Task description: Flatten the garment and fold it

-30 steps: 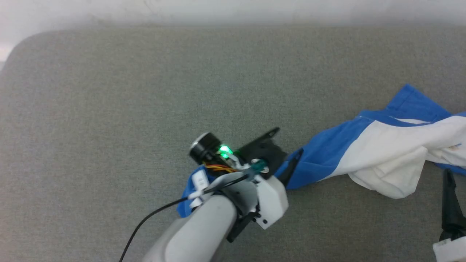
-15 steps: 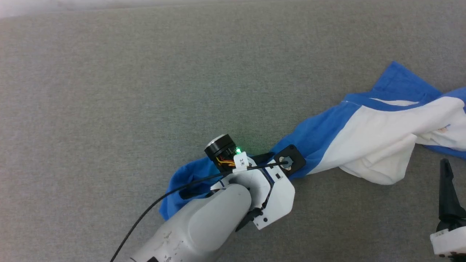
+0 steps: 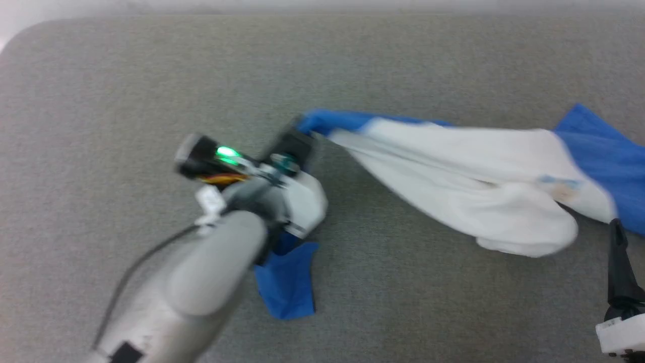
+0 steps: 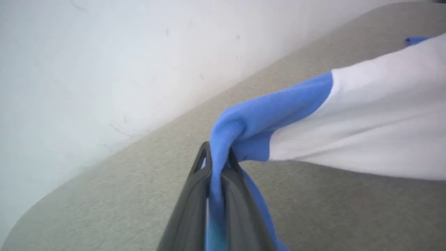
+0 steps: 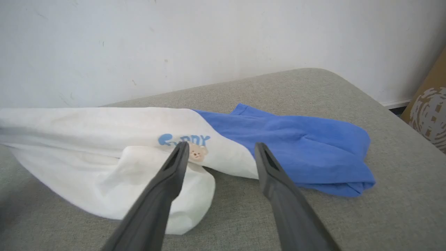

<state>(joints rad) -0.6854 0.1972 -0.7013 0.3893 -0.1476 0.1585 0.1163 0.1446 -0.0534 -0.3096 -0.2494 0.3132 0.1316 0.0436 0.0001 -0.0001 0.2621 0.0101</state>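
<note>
Over the left half of the grey padded surface (image 3: 151, 75), the left arm's pale forearm reaches up and across the head view. Its wrist is tipped so the left gripper (image 4: 216, 153) points toward the white wall (image 4: 87, 62). Its two dark fingers are pinched together on a bunched blue sleeve of the T-shirt (image 3: 463, 171), and a blue flap shows beneath the wrist. The right gripper (image 5: 221, 148) hangs low at the surface's right side with its fingers spread apart, holding nothing, its tips just short of the cloth.

One T-shirt stretches from the left gripper across to the right. The gripped end is held above the surface. The white body is twisted and creased, with blue lettering and a small bear print (image 5: 197, 151). The other blue sleeve lies crumpled on the surface at the far right. Two grippers are in view.
</note>
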